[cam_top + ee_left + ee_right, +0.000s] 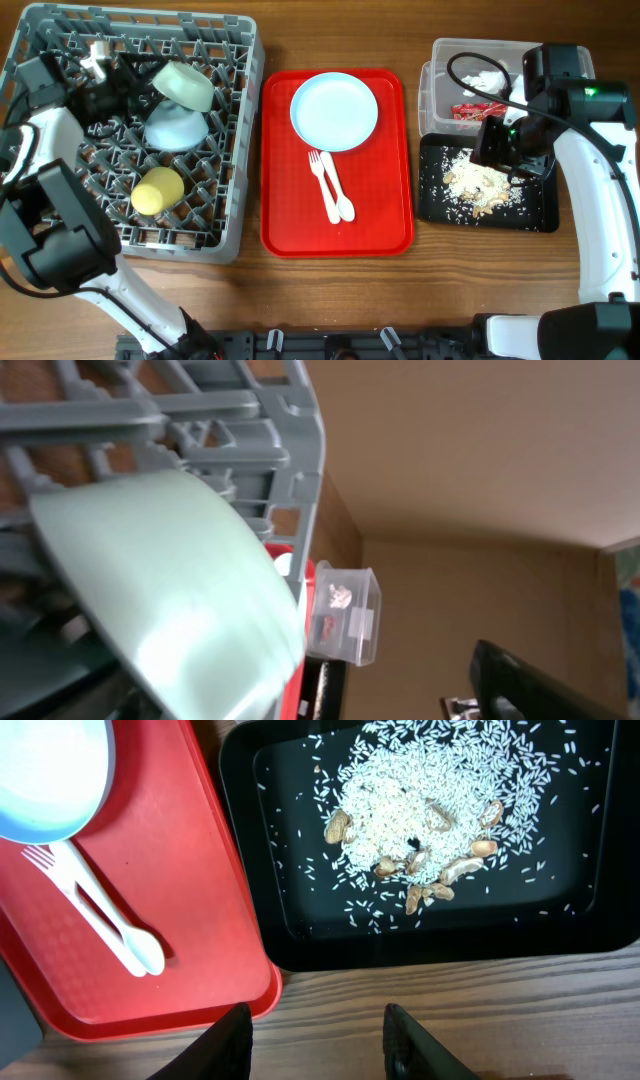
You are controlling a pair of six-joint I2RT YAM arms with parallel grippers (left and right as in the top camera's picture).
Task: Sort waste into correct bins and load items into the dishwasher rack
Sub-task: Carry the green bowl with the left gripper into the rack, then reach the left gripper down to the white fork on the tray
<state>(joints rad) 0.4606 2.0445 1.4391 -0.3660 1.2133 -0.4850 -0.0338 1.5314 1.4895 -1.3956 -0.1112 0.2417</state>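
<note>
Plate (334, 110): laid on red tray (290, 230). Right end effector (315, 1015), right of tray: held open, empty. Left end effector (125, 85), left of tray: opened wide.

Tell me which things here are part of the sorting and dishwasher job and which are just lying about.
Job: rack, green bowl, bluish bowl, cup, plate, fork, spoon, clear tub, wrapper, tissue, black tray, crumbs.

Lying about: red tray, table.
</note>
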